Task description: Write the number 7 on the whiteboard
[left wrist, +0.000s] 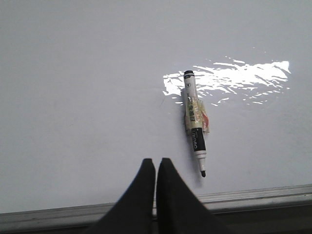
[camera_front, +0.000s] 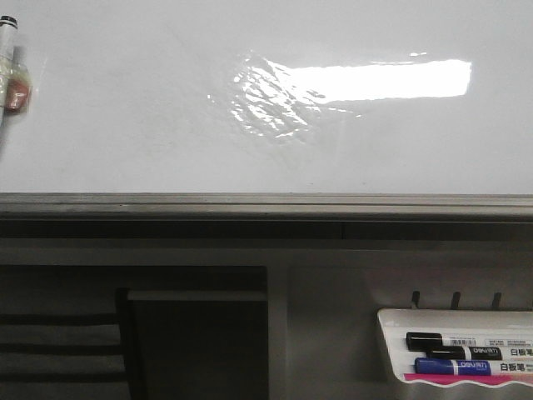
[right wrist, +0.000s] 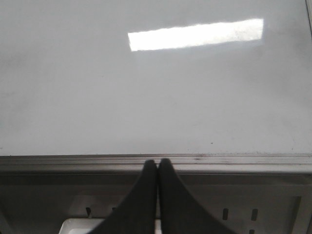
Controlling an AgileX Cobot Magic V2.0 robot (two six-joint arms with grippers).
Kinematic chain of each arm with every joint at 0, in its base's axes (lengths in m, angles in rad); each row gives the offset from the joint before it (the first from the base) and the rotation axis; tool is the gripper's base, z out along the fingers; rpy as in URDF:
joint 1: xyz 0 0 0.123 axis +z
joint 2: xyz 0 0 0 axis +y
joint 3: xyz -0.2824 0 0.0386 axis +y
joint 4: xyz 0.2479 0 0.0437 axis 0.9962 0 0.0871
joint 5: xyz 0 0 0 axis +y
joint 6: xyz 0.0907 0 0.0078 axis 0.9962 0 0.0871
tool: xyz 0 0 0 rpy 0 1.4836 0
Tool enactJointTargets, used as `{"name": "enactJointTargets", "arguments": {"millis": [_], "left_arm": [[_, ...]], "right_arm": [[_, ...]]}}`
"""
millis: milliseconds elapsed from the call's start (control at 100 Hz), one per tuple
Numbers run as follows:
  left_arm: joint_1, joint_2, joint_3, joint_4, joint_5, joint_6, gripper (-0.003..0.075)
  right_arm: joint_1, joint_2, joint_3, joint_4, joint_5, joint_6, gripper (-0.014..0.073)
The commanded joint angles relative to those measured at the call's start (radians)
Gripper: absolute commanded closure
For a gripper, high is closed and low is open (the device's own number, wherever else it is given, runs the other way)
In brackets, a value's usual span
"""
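No number 7 on the whiteboard (camera_front: 125,108) yet. Both jaws closed, empty. Uncapped marker (left wrist: 195,122) lies near the whiteboard's frame; a sloppy pinch could roll it off.

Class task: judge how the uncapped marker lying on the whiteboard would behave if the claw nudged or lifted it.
The marker is a slim cylinder on the glossy whiteboard, so probably rolls or slides. It looks rigid and light. Its taped wrap may damp rolling.
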Motion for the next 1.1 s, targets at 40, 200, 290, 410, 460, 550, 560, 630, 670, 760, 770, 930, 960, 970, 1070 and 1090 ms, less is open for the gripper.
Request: {"name": "enactJointTargets", "arguments": {"millis": [40, 200, 290, 410, 460, 550, 560, 630, 670, 760, 770, 930, 960, 970, 1070, 1090], "left_arm": [[0.002, -0.03, 0.034, 0.0, -0.078, 0.0, 0.0741], [0.002, -0.03, 0.034, 0.0, -0.078, 0.0, 0.0741], [0.002, -0.03, 0.034, 0.0, -0.078, 0.0, 0.0741], [0.002, -0.03, 0.034, 0.0, -0.078, 0.0, 0.0741], [0.002, -0.03, 0.034, 0.0, -0.078, 0.0, 0.0741], [0.002, -0.03, 0.034, 0.0, -0.078, 0.0, 0.0741], [0.002, -0.03, 0.034, 0.0, -0.078, 0.0, 0.0741], [0.002, -0.03, 0.034, 0.0, -0.078, 0.0, 0.0741], [0.002, -0.03, 0.034, 0.0, -0.078, 0.0, 0.0741], [0.002, -0.03, 0.034, 0.0, -0.078, 0.0, 0.0741], [0.002, -0.03, 0.034, 0.0, -0.078, 0.0, 0.0741], [0.002, -0.03, 0.034, -0.006, -0.08, 0.0, 0.0741], [0.002, -0.03, 0.034, -0.01, -0.08, 0.0, 0.0741], [0.002, -0.03, 0.034, -0.01, -0.082, 0.0, 0.0741], [0.002, -0.03, 0.026, -0.014, -0.087, 0.0, 0.0741], [0.002, -0.03, 0.02, -0.02, -0.087, 0.0, 0.0741]], "right_arm": [[-0.008, -0.02, 0.029, -0.005, -0.084, -0.005, 0.0665], [-0.008, -0.02, 0.029, -0.005, -0.084, -0.005, 0.0665], [-0.008, -0.02, 0.029, -0.005, -0.084, -0.005, 0.0665], [-0.008, -0.02, 0.029, -0.005, -0.084, -0.005, 0.0665], [-0.008, -0.02, 0.029, -0.005, -0.084, -0.005, 0.0665], [-0.008, -0.02, 0.029, -0.005, -0.084, -0.005, 0.0665], [-0.008, -0.02, 0.029, -0.005, -0.084, -0.005, 0.0665], [-0.008, -0.02, 0.029, -0.008, -0.089, -0.005, 0.0665], [-0.008, -0.02, 0.029, -0.01, -0.115, -0.005, 0.0665], [-0.008, -0.02, 0.029, -0.01, -0.147, -0.005, 0.0665], [-0.008, -0.02, 0.029, -0.01, -0.147, -0.005, 0.0665], [-0.008, -0.02, 0.029, -0.01, -0.149, -0.005, 0.0665], [-0.008, -0.02, 0.029, -0.01, -0.159, -0.005, 0.0665], [-0.008, -0.02, 0.029, -0.01, -0.166, -0.005, 0.0665], [-0.008, -0.02, 0.027, 0.007, -0.194, -0.005, 0.0665], [-0.008, -0.02, 0.022, 0.014, -0.196, -0.005, 0.0665]]}}
